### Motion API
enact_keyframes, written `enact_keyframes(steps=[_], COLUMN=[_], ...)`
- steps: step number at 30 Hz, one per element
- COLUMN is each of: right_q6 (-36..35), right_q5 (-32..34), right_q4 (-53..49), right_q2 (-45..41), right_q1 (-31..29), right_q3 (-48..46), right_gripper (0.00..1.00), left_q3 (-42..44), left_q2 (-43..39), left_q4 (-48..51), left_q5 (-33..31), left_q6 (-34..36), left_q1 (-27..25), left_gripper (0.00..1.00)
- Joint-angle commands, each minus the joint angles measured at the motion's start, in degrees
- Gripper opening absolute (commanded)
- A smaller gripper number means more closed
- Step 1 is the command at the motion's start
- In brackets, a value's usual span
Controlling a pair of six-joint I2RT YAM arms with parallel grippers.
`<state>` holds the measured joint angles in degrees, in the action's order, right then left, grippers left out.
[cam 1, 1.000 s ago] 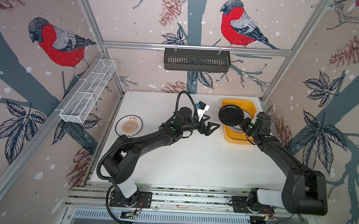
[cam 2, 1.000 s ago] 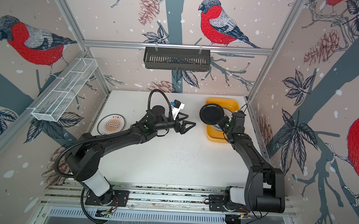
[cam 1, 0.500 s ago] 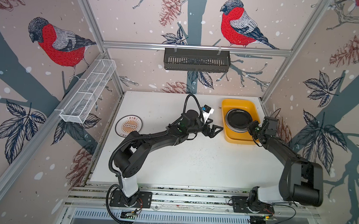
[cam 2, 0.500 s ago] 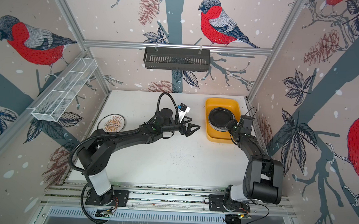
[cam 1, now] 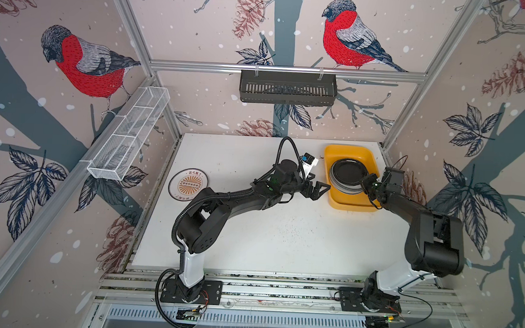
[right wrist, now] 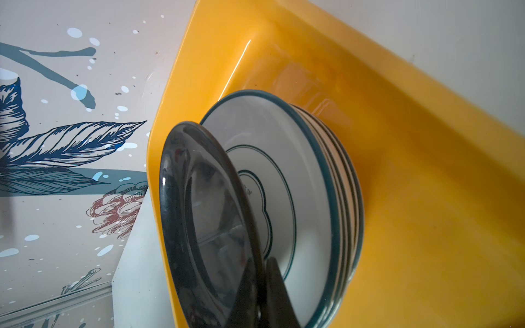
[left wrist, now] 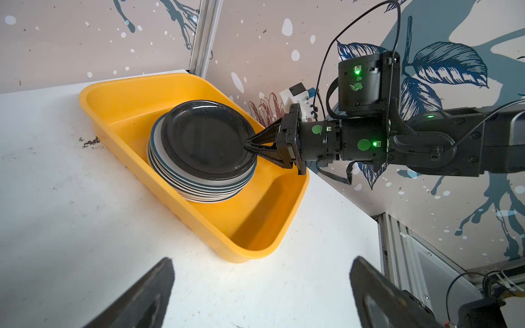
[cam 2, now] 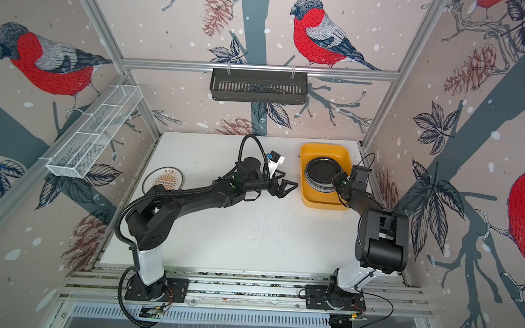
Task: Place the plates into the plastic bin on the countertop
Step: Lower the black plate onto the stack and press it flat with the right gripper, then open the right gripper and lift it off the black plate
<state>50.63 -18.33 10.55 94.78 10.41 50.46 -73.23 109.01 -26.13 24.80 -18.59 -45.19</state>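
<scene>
The yellow plastic bin (cam 1: pixel 344 151) (cam 2: pixel 321 148) stands at the back right of the white countertop (cam 1: pixel 282 234). In it is a stack of white, green-rimmed plates (left wrist: pixel 199 190) (right wrist: pixel 309 176). An all-black plate (cam 1: pixel 346 173) (cam 2: pixel 321 171) (left wrist: pixel 207 139) (right wrist: pixel 204 215) lies on top, with its gripped edge raised a little. My right gripper (cam 1: pixel 363 181) (left wrist: pixel 250 144) (right wrist: pixel 264 284) is shut on that rim. My left gripper (cam 1: pixel 319 184) (cam 2: pixel 288 180) (left wrist: pixel 261 261) hangs open and empty beside the bin's left wall. One sunburst plate (cam 1: pixel 188 185) (cam 2: pixel 163 182) lies at the countertop's left edge.
A black slotted basket (cam 1: pixel 287 88) hangs on the back rail. A white wire rack (cam 1: pixel 128 138) is fixed along the left frame. Aluminium posts and the right wall stand close behind the bin (left wrist: pixel 255 227).
My right gripper carried the black plate from above the bin's left edge rightwards and down onto the stack. My left gripper moved right, closer to the bin.
</scene>
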Motion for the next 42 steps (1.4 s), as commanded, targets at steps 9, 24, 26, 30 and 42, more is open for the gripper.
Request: enact_keyframes(steps=[9, 24, 26, 30, 42], right_q6=[-0.97, -1.51, -1.37, -1.37, -3.05], right_q5=[0.50, 0.44, 0.40, 0.86, 3.59], right_q4=[0.88, 1.14, 1.06, 0.64, -2.70], right_q2=[2.54, 4.58, 5.06, 4.77, 2.45], right_q1=[-0.04, -0.08, -0.17, -0.32, -1.02], right_q3=[1.51, 2.53, 2.79, 2.80, 3.54], right_gripper=[0.04, 0.15, 0.17, 0.25, 0.56], left_q3=[-3.79, -3.43, -3.73, -3.32, -1.59], left_q2=[2.60, 2.01, 2.02, 1.60, 0.46], left_q4=[1.76, 3.45, 4.37, 4.80, 3.90], left_q5=[-0.73, -4.08, -5.15, -5.81, -6.14], left_q6=[1.67, 1.52, 1.59, 1.26, 0.14], left_q1=[-0.14, -0.08, -0.07, 0.01, 0.38], left_gripper=[0.96, 0.96, 0.96, 0.96, 0.96])
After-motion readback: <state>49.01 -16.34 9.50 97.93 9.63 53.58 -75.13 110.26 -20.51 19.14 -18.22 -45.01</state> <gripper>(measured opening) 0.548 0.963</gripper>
